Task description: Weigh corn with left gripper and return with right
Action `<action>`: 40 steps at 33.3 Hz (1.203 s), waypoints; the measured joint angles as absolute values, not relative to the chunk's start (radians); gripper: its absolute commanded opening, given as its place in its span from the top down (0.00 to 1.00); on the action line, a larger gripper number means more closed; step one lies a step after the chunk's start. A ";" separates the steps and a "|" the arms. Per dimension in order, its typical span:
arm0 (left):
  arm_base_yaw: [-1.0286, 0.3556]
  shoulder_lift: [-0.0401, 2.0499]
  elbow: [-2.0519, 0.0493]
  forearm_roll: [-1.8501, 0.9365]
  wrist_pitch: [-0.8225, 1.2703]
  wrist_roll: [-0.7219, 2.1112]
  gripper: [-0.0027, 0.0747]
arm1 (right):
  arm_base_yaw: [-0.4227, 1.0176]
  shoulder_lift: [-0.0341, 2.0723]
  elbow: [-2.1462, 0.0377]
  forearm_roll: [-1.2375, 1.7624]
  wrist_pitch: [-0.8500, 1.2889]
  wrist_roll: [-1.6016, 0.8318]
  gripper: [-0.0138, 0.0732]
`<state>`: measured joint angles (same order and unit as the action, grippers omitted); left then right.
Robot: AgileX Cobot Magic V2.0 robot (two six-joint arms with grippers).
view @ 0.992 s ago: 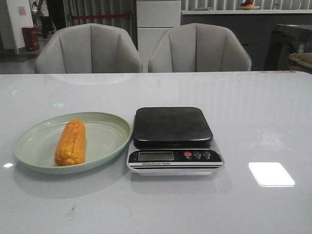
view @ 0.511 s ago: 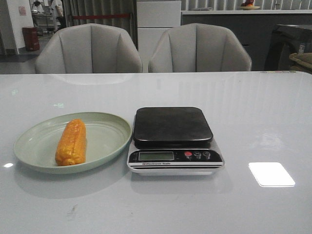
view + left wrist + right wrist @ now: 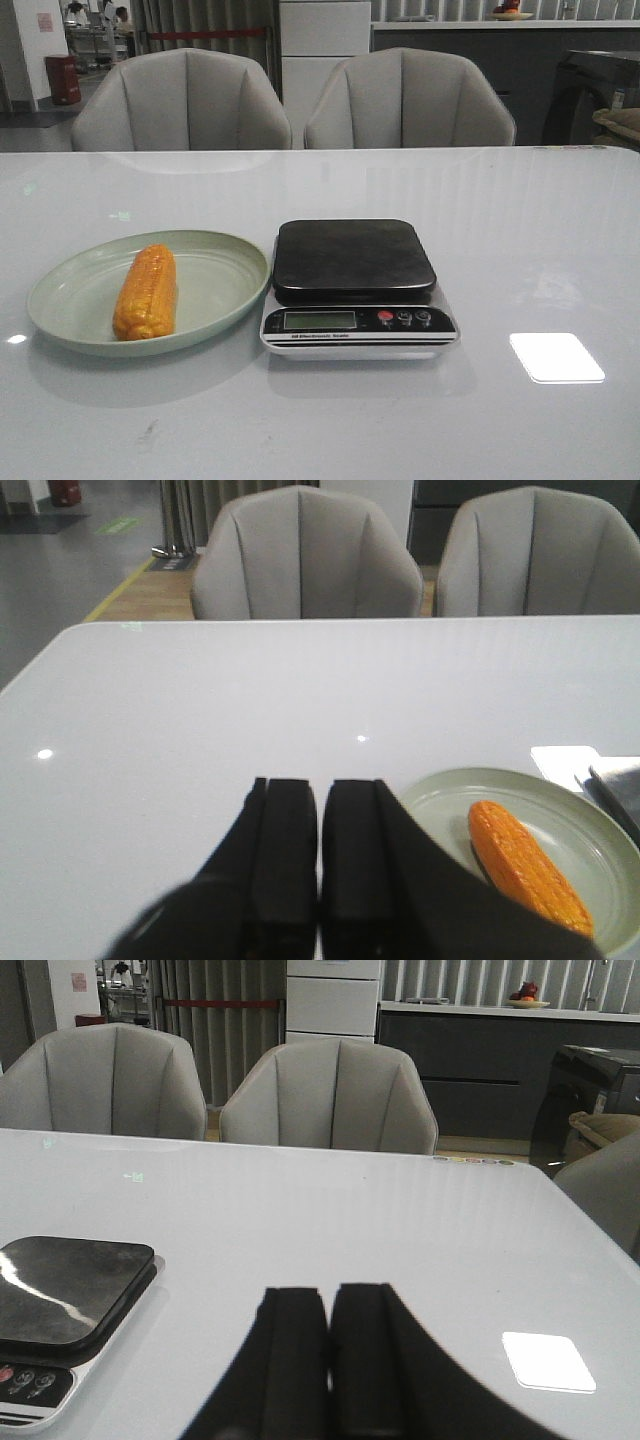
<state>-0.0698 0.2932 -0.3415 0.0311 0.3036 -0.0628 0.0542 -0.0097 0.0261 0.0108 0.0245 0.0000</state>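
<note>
The orange-yellow corn [image 3: 146,292] lies lengthwise on a pale green plate [image 3: 225,270] at the table's left. It also shows in the left wrist view [image 3: 525,866] on the plate [image 3: 440,800]. A kitchen scale [image 3: 355,285] with a black platform stands right of the plate; its platform is bare. It shows in the right wrist view [image 3: 70,1290]. My left gripper [image 3: 320,785] is slightly open and empty, apart from the plate. My right gripper [image 3: 330,1290] is slightly open and empty, apart from the scale. Neither gripper shows in the front view.
Two grey chairs [image 3: 185,100] [image 3: 410,100] stand behind the far edge of the white table. A bright light reflection [image 3: 556,357] lies on the table right of the scale.
</note>
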 measured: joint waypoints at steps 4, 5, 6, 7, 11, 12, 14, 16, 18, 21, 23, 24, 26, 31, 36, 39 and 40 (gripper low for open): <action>-0.116 0.327 -0.359 0.031 0.321 -0.063 0.52 | 0.054 -0.010 0.026 0.011 0.025 0.000 0.66; -0.130 0.338 -0.366 0.031 0.328 -0.063 0.46 | 0.054 -0.010 0.026 0.011 0.025 0.000 0.66; -0.140 0.350 -0.375 0.031 0.337 -0.063 0.41 | 0.054 -0.010 0.026 0.011 0.025 0.000 0.66; -0.150 0.362 -0.383 0.031 0.345 -0.063 0.37 | 0.054 -0.010 0.026 0.011 0.025 0.000 0.66; -0.188 0.425 -0.424 0.031 0.379 -0.063 0.27 | 0.054 -0.010 0.026 0.011 0.025 0.000 0.66; -0.195 0.446 -0.440 0.031 0.390 -0.063 0.26 | 0.054 -0.010 0.026 0.011 0.025 0.000 0.66; -0.208 0.478 -0.465 0.029 0.405 -0.063 0.26 | 0.054 -0.010 0.026 0.011 0.025 0.000 0.66; -0.220 0.519 -0.490 0.026 0.420 -0.063 0.26 | 0.054 -0.010 0.026 0.011 0.025 0.000 0.66; -0.235 0.572 -0.515 0.018 0.434 -0.063 0.26 | 0.054 -0.010 0.026 0.011 0.025 0.000 0.66; -0.259 0.661 -0.556 -0.018 0.448 -0.063 0.26 | 0.054 -0.010 0.026 0.011 0.025 0.000 0.66; -0.276 0.722 -0.582 -0.048 0.451 -0.063 0.26 | 0.054 -0.010 0.026 0.011 0.025 0.000 0.66; -0.286 0.754 -0.591 -0.056 0.452 -0.063 0.26 | 0.054 -0.010 0.026 0.011 0.025 0.000 0.66; -0.308 0.816 -0.616 -0.074 0.452 -0.063 0.26 | 0.054 -0.010 0.026 0.011 0.025 0.000 0.66; -0.358 0.993 -0.672 -0.126 0.452 -0.063 0.26 | 0.054 -0.010 0.026 0.011 0.025 0.000 0.66; -0.402 1.178 -0.745 -0.159 0.452 -0.063 0.26 | 0.054 -0.010 0.026 0.011 0.025 0.000 0.66; -0.423 1.274 -0.797 -0.166 0.455 -0.063 0.26 | 0.054 -0.010 0.026 0.011 0.025 0.000 0.66; -0.427 1.313 -0.812 -0.170 0.456 -0.063 0.26 | 0.054 -0.010 0.026 0.011 0.025 0.000 0.66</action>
<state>-0.4273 1.3125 -0.8122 -0.1696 0.4556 -0.0628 0.0542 -0.0097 0.0261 0.0108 0.0245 0.0000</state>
